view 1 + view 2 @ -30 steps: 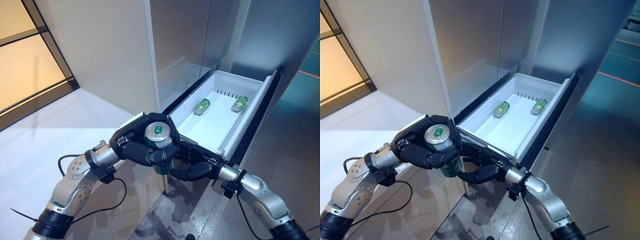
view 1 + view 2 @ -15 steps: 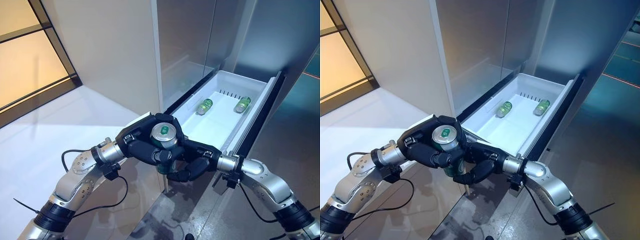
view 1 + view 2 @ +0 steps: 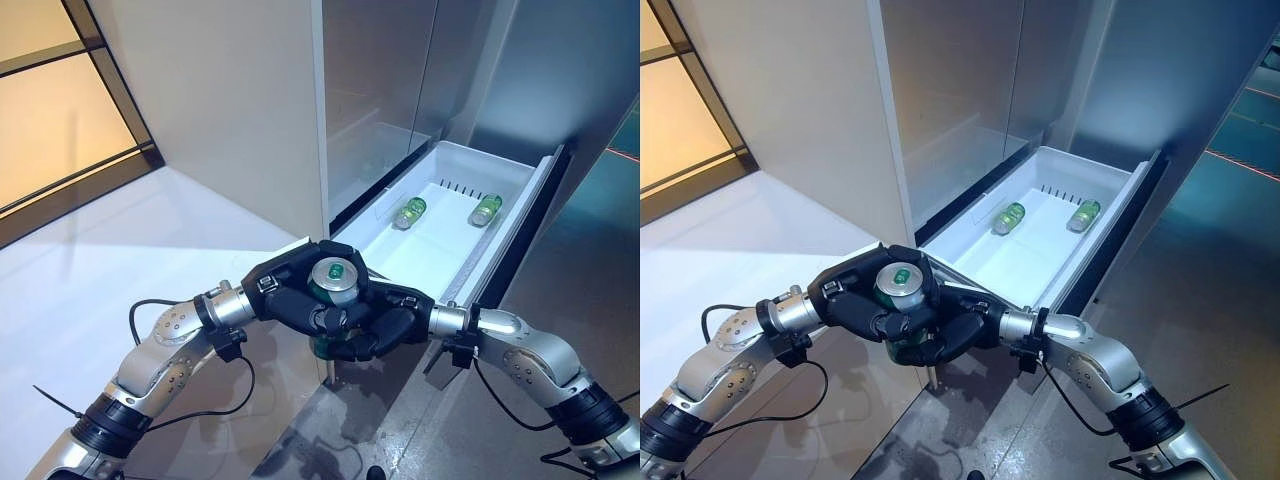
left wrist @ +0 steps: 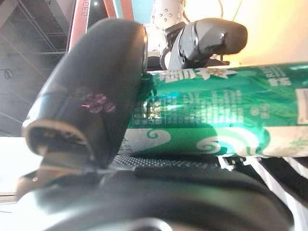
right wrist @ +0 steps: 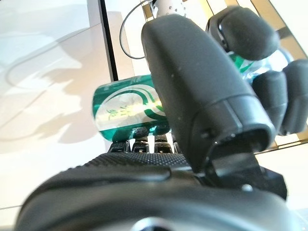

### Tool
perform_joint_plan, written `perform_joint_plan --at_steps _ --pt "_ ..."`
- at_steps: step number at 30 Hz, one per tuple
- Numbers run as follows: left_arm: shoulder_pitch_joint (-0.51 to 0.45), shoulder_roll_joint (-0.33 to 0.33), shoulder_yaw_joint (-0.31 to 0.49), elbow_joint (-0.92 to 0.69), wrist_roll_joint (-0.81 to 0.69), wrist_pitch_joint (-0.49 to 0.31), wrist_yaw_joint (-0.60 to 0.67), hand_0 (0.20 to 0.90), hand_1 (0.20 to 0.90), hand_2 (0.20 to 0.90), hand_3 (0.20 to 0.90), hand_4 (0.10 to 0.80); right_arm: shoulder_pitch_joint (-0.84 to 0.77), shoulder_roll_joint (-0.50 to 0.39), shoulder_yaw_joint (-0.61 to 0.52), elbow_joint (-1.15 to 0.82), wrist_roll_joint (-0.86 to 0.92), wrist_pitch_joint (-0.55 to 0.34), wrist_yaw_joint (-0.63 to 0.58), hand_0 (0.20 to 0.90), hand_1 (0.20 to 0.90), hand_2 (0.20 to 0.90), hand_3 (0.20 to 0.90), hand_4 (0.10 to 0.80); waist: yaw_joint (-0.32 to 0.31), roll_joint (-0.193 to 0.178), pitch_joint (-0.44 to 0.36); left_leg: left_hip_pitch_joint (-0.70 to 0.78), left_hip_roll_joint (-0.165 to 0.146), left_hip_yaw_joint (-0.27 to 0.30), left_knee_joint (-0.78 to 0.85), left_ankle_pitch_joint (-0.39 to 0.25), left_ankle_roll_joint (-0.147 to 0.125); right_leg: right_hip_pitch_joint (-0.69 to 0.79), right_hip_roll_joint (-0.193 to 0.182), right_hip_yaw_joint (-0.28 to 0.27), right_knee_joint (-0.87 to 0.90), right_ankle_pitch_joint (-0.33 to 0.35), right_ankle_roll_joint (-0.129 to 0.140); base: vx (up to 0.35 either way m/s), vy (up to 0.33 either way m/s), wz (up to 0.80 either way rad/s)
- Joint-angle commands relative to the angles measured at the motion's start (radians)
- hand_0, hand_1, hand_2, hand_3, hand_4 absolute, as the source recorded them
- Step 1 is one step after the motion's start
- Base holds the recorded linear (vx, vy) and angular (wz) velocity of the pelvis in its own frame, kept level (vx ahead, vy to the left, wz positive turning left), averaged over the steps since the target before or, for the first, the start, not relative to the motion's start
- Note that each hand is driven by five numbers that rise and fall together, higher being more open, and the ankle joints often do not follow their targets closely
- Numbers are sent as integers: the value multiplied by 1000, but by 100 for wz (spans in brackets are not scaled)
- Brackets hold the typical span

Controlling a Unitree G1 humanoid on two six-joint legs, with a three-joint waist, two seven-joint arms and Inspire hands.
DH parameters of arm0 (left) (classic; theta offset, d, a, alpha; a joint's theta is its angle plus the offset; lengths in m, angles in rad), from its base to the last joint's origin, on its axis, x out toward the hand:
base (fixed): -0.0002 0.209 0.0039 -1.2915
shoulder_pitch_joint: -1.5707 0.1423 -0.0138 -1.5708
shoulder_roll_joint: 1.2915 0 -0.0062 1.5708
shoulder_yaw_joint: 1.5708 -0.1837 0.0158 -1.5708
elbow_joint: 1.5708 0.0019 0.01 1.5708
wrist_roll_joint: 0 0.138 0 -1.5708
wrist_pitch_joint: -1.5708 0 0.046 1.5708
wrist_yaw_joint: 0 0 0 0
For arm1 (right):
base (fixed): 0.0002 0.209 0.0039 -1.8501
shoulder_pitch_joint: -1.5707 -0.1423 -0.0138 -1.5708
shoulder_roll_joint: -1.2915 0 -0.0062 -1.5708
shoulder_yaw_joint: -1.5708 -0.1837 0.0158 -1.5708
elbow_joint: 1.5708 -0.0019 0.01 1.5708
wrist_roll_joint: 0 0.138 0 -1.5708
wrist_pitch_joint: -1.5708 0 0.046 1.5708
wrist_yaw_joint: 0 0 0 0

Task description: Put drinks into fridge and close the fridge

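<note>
Green can (image 3: 335, 282) upright, silver top up, held in front of the near corner of the open fridge drawer (image 3: 455, 165), above the floor; left hand (image 3: 285, 295) curled round it from the left, right hand (image 3: 395, 322) open round its lower part from the right, only the left thumb pressed on the can wall in the wrist views; two more green cans lie on their sides at the far end of the white drawer, one left (image 3: 407, 212), one right (image 3: 484, 209), well apart; fridge front (image 3: 370, 80) closed above the drawer
</note>
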Motion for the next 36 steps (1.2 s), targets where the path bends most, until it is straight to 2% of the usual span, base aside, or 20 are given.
perform_joint_plan --at_steps 1,6,10,15,20,21,22,23,26,36 --pt "-213 -93 14 -29 -158 -240 49 300 300 300 200 100 -61 134 50 -78 233 -39 -19 900 900 900 900 800 9 -35 -69 -24 -37 3 19 -37 11 31 -6 -6 72 -122 72 0 0 0" --pt "-185 -170 5 -51 -146 -322 66 300 300 300 200 100 -4 225 71 -54 270 -46 -65 900 900 900 900 800 6 -32 -68 -24 -36 3 19 -37 11 29 -5 -4 74 -123 72 0 0 0" --pt "-167 -205 -2 -75 -131 -322 94 300 300 300 200 100 29 255 79 -57 240 -82 -91 900 900 900 900 800 3 -31 -67 -26 -37 1 20 -38 12 26 -4 1 74 -124 71 0 0 0" --pt "-154 -239 -2 -95 -148 -305 144 300 300 300 200 100 32 260 84 -77 104 -164 -102 900 900 900 900 800 -3 -29 -65 -28 -42 -13 20 -36 14 22 2 19 74 -123 69 0 0 0" --pt "-142 -274 -5 -100 -133 -295 153 300 300 300 200 100 27 252 84 -107 49 -174 -117 900 900 900 900 800 -9 -31 -63 -29 -43 -12 20 -35 15 20 4 28 75 -123 69 0 0 0" --pt "-142 -280 -6 -99 -127 -295 153 300 300 300 200 100 25 252 84 -112 40 -183 -127 700 700 700 667 567 -11 -31 -62 -29 -43 -12 21 -36 16 19 5 31 76 -122 69 0 0 0" --pt "-141 -286 -5 -100 -122 -291 154 300 300 300 200 100 24 253 84 -114 37 -190 -137 429 429 429 351 251 -11 -32 -62 -28 -44 -13 20 -35 16 20 6 32 76 -122 69 0 0 0" --pt "-139 -290 -5 -104 -116 -290 157 300 300 300 200 100 24 254 79 -120 27 -208 -151 300 300 300 200 100 -15 -31 -61 -27 -45 -15 20 -35 17 18 8 38 77 -121 68 0 0 0" --pt "-139 -301 -7 -101 -100 -292 158 300 300 300 200 100 16 258 71 -123 1 -235 -165 300 300 300 200 100 -17 -30 -60 -28 -47 -18 22 -37 19 16 10 44 78 -121 67 0 0 0" --pt "-142 -315 -9 -108 -61 -302 183 300 300 300 200 100 -14 242 46 -144 -44 -235 -231 300 300 300 200 100 -21 -28 -55 -26 -48 -23 25 -41 23 15 15 53 91 -130 65 -14 5 -6"
